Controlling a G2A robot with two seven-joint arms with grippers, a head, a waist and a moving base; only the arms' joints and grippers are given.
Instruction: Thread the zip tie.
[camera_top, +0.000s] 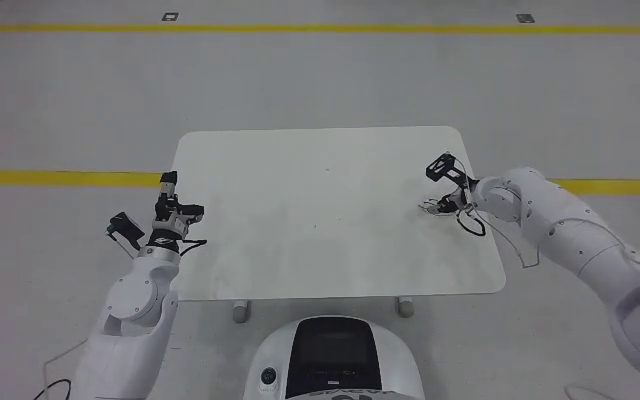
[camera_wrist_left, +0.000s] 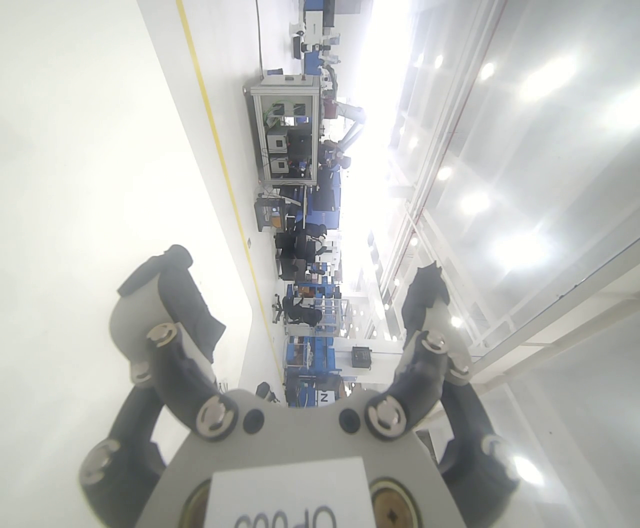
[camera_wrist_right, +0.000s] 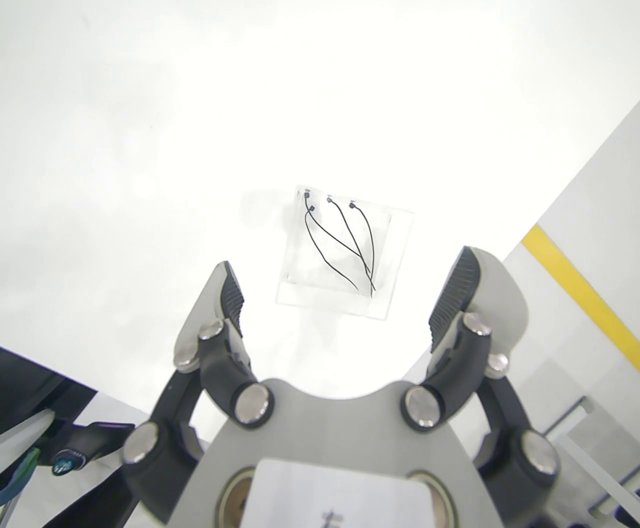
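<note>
Grasp not begun: right gripper (camera_wrist_right: 347, 280) faces tray (camera_wrist_right: 395, 260) of ties (camera_wrist_right: 356, 248), jaws wide; left gripper (camera_wrist_left: 302, 265) open but facing away. Next: pinch one tie.

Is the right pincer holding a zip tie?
No, the right pincer is open and empty, and the zip ties lie in a clear tray.

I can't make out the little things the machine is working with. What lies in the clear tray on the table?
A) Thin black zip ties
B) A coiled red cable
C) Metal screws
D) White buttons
A: in the right wrist view, thin black zip ties lie in the clear tray, just ahead of the open right end effector.
</note>
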